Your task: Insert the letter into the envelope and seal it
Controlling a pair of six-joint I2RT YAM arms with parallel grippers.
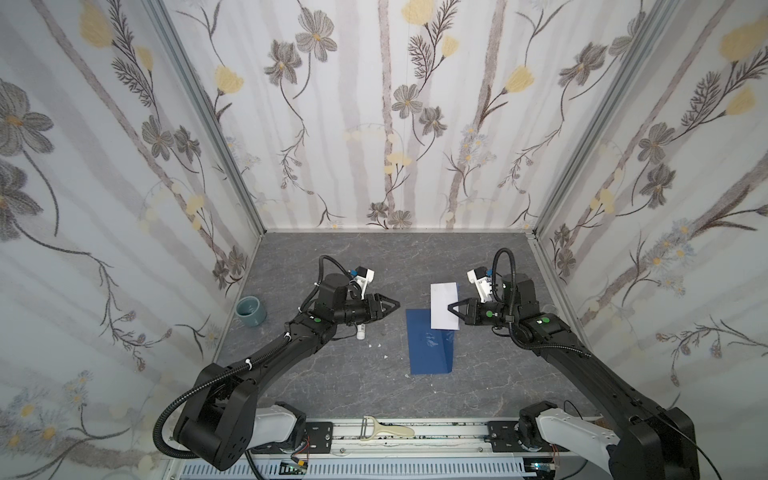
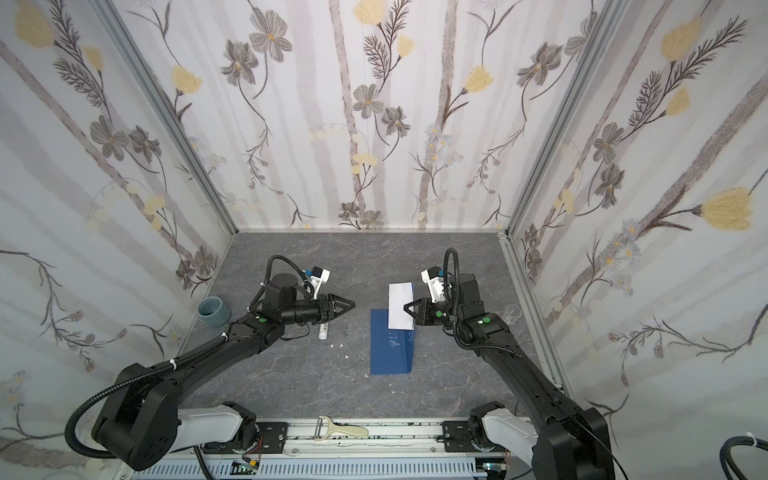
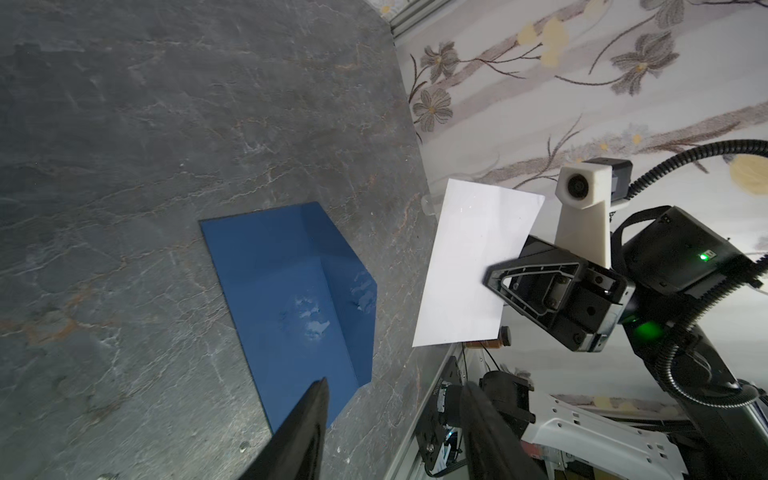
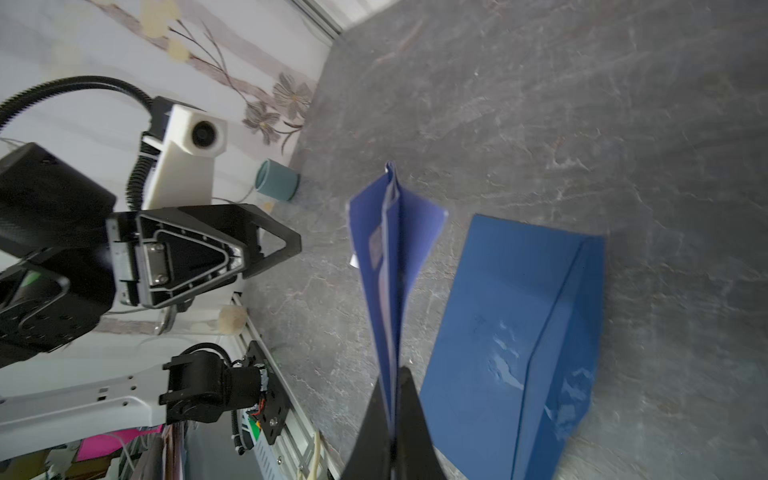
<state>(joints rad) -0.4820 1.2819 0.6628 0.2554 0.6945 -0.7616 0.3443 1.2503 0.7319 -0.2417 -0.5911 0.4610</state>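
The letter (image 1: 444,305) (image 2: 401,305) is a folded sheet with its plain white back up. My right gripper (image 1: 449,308) (image 2: 405,308) is shut on its right edge and holds it off the table, over the envelope's far end. In the right wrist view the letter (image 4: 388,249) runs edge-on from the shut gripper (image 4: 392,374), blue print showing. The navy envelope (image 1: 428,349) (image 2: 390,349) (image 3: 282,282) (image 4: 511,332) lies flat, flap raised along its right side. My left gripper (image 1: 398,305) (image 3: 397,384) stands open and empty to the envelope's left.
A white glue stick (image 1: 361,331) lies under the left wrist, with small white scraps (image 1: 376,345) near it. A blue-grey cup (image 1: 251,311) stands by the left wall. A clear glass (image 2: 512,313) is by the right wall. A peeler (image 1: 386,430) rests on the front rail.
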